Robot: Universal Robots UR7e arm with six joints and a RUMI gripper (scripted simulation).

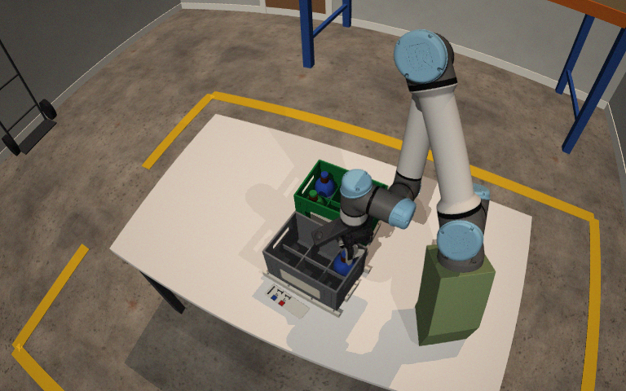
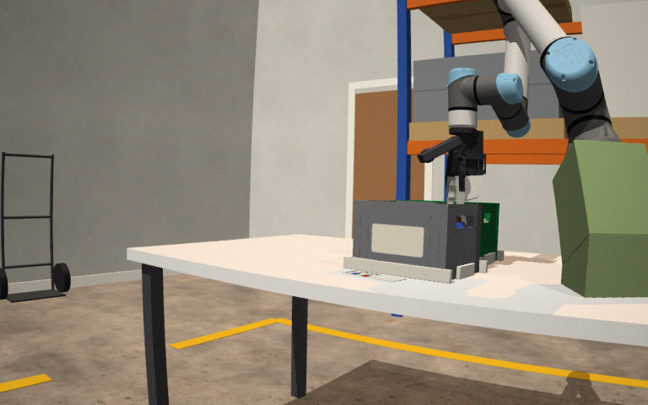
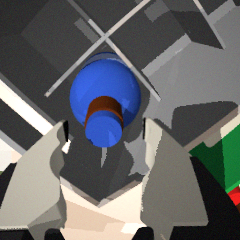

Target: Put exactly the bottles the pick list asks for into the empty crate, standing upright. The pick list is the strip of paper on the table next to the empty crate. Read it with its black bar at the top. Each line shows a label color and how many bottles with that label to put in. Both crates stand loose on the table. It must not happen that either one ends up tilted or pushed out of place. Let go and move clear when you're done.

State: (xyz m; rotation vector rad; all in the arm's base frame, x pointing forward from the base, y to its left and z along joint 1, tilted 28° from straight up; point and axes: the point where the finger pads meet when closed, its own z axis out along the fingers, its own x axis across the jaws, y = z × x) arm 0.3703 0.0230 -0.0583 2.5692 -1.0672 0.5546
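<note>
Gripper point(image 1: 353, 256) point(image 2: 456, 201) point(image 3: 105, 120): open, fingers apart, nothing clamped; tips point down at the near-right corner region of the grey crate point(image 1: 272, 260) point(image 2: 434, 229) point(image 3: 50, 50), as seen from above. Blue bottle point(image 1: 342, 265) point(image 2: 461, 224) point(image 3: 106, 82): upright in a corner compartment of that crate, below the gripper. Wrist view: its blue cap and brown neck lie centrally between the lines of the two fingers, a visible gap on either side; the body extends toward the divider crossing, away from the finger bases. Only part of this bottle shows in the exterior view, through the handle opening beneath the fingertips. Green crate point(image 1: 304, 204) point(image 2: 491, 229) point(image 3: 225, 155): just beside the grey one, to one side of the tool. It contains another blue bottle point(image 1: 324, 186) and a green-capped bottle point(image 1: 314, 197), both well apart from the fingers; the arm hides part of its interior. A red item point(image 3: 234, 197) is partly visible at the wrist view's edge, beyond one finger; identity not determined. Pick list point(image 1: 295, 307) point(image 2: 391, 278): flat on the table point(image 1: 184, 198) point(image 2: 239, 251), outside the grey crate's long labelled wall, away from the tool. Blue and red squares legible; counts too small to read reliably.
</note>
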